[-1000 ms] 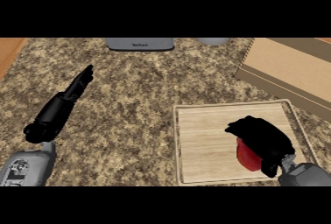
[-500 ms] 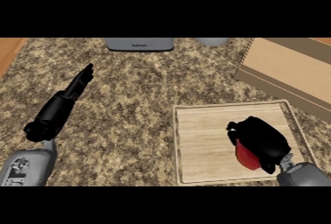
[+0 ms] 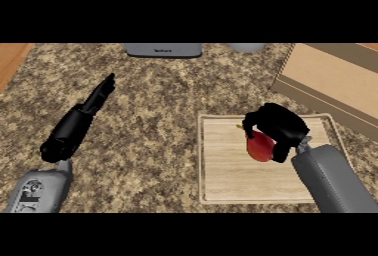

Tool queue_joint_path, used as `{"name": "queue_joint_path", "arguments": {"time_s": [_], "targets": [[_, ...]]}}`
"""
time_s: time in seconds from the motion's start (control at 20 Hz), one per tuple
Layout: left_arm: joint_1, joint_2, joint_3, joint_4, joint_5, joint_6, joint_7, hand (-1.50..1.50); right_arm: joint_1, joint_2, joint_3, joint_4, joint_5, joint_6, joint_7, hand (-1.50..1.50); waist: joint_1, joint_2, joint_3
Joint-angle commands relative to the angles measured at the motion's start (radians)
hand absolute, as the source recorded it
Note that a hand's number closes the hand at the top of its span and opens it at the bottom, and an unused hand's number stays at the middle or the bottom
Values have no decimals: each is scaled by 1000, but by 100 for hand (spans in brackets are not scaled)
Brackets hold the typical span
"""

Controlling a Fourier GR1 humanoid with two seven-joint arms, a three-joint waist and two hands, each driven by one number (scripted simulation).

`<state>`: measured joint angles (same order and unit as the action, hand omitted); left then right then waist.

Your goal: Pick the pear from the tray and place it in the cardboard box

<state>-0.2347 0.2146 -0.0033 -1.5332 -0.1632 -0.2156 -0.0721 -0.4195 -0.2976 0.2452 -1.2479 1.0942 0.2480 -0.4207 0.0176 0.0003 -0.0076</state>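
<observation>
A red pear (image 3: 259,148) with a short stem is held over the light wooden tray (image 3: 221,175) at the lower right. My right hand (image 3: 277,125) is shut on it, fingers curled over its top and side, hiding part of the fruit. The cardboard box (image 3: 332,80) stands at the upper right, beyond the tray's far corner. My left hand (image 3: 92,102) rests open at the left over the granite counter, fingers straight and pointing away.
A grey appliance (image 3: 163,50) sits at the counter's back edge, with a pale round object (image 3: 246,47) beside it. A strip of wooden surface (image 3: 11,57) shows at the far left. Speckled granite lies between the tray and my left arm.
My right hand has moved up and toward the far side of the tray with the pear in it, and more of the pear now shows. The left hand has shifted slightly to the right.
</observation>
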Motion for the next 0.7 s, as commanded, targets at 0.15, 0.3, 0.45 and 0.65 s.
{"name": "queue_joint_path", "arguments": {"time_s": [0.15,0.3,0.45,0.65], "targets": [[-4,27,39,61,8,-22,-46,0,-108,71,-50,-52,-25,-112,-31,150,-17,1,7],[15,10,31,3,3,-6,-13,0,-121,-30,-132,-152,-83,-36,-73,150,-22,-3,7],[11,40,50,-33,35,-50,32,0,-142,-14,-222,-199,-146,4,6,150,-21,-4,7],[44,38,49,-33,18,-33,15,0,-149,33,-381,-219,-227,-13,171,150,-25,-6,8]]}}
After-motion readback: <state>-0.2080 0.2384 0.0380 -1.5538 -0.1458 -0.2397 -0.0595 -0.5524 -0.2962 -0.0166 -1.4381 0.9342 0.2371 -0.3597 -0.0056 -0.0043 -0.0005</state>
